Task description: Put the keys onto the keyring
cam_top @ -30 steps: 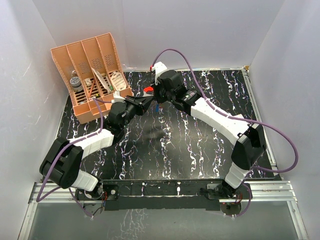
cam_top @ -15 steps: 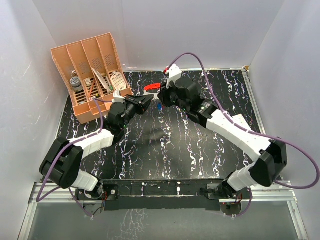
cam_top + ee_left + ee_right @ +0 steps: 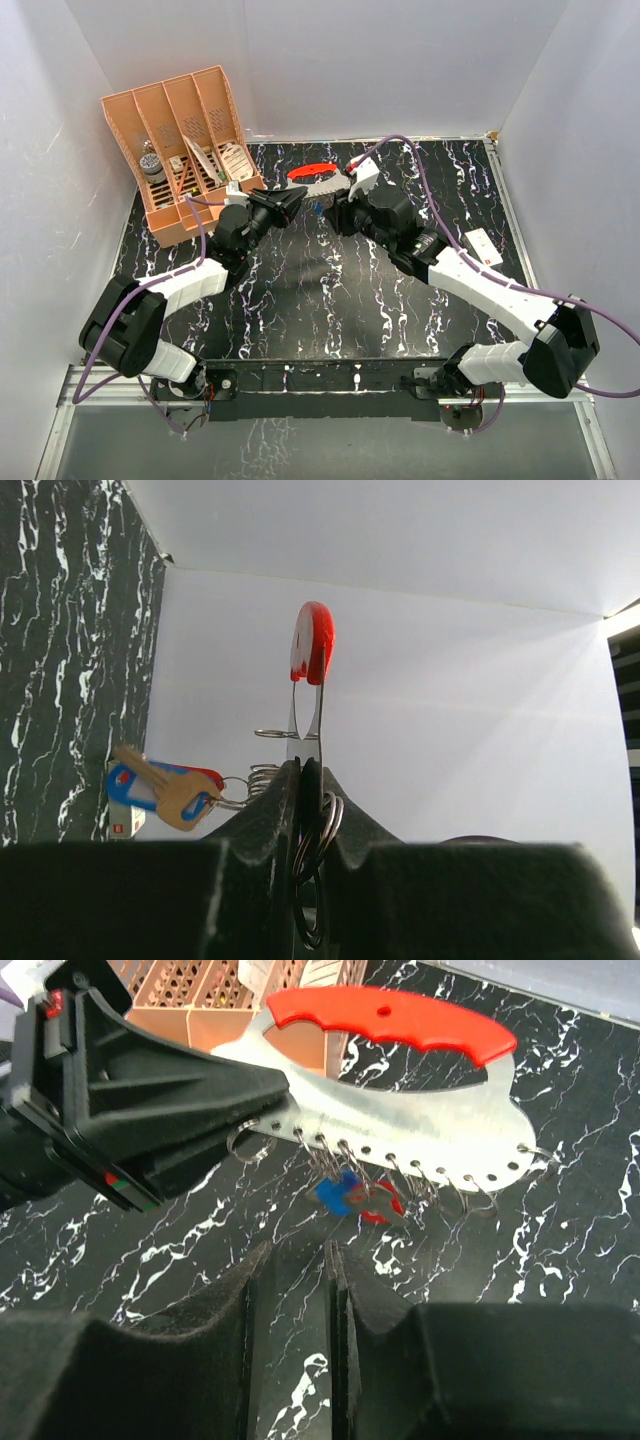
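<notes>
Left gripper (image 3: 303, 772) is clamped on one end of the keyring (image 3: 420, 1125): a flat grey plate with a red grip on top and a row of holes carrying wire rings along the lower edge. It is held roughly upright above the table (image 3: 330, 290), toward the back, near the orange organizer (image 3: 185, 150).

Blue key (image 3: 338, 1196) and red key (image 3: 381, 1204) hang side by side from rings near mid-plate. Both look already on. Whether those rings are fully closed is too small to tell.

Right gripper (image 3: 298, 1260) shows a narrow gap with nothing in it. It sits just below and in front of the keys, not touching.

Risks from here:
- The plate is pinched at one end only. A push on the free end levers it, so it could rotate or slip out of the left's grip.
- The right gripper dwarfs the keys. Closing in likely snags neighbouring rings or sets the keys swinging.
- If a ring isn't seated, a knock drops a key onto the busy marble pattern, where it is hard to find again.
- The wrists are close, leaving little margin before the fingers collide.
</notes>
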Tool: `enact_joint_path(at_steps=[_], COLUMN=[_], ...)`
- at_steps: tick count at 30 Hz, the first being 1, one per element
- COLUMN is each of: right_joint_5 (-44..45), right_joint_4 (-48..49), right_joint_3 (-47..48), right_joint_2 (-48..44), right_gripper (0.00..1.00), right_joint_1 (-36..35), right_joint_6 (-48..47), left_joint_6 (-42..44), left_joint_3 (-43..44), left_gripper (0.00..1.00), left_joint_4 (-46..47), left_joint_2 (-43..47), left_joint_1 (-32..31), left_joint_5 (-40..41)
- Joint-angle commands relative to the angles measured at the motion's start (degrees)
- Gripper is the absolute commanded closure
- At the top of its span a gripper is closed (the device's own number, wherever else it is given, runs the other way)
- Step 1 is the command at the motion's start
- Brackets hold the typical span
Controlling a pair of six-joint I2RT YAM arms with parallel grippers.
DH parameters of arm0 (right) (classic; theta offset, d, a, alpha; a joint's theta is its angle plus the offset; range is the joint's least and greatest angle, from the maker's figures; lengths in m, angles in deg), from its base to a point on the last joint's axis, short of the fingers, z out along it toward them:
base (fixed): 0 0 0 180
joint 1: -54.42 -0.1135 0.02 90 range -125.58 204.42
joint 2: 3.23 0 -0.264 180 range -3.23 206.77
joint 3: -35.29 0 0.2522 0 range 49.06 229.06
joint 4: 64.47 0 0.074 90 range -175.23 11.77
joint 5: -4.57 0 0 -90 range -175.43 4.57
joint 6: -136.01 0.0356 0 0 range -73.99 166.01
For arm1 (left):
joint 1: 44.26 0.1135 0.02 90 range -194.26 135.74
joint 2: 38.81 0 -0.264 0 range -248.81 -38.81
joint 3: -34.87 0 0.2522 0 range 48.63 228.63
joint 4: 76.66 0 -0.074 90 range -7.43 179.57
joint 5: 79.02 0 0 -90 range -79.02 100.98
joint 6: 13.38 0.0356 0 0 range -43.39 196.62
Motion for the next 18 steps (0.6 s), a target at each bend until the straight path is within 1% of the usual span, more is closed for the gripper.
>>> enact_joint_path(at_steps=[1,5,10,18], right_joint_5=[-0.09,-0.6,-1.19,-1.78], right_joint_4=[9.82,10.92,15.01,14.56], right_joint_3=[-2.1,-3.17,-5.95,-3.68], right_joint_2=[-3.42,-2.53,-2.74,-0.35], right_gripper=[0.75,0.75,0.75,0.75], right_joint_1=[-0.15,-0.21,-0.17,-0.18], right_joint_6=[1.19,0.9,1.48,1.45], left_joint_6=[-2.34,-3.08,-3.22,-3.13], left_joint_3=[-0.45,-0.29,-0.34,-0.36], left_gripper=[1.0,1.0,1.0,1.0], left_joint_4=[5.24,6.38,6.35,6.41], left_joint_2=[0.18,-0.67,-0.8,-0.63], left_joint_1=[0.29,0.27,0.25,0.27], left_joint_5=[-1.21,-1.56,-1.69,-1.69])
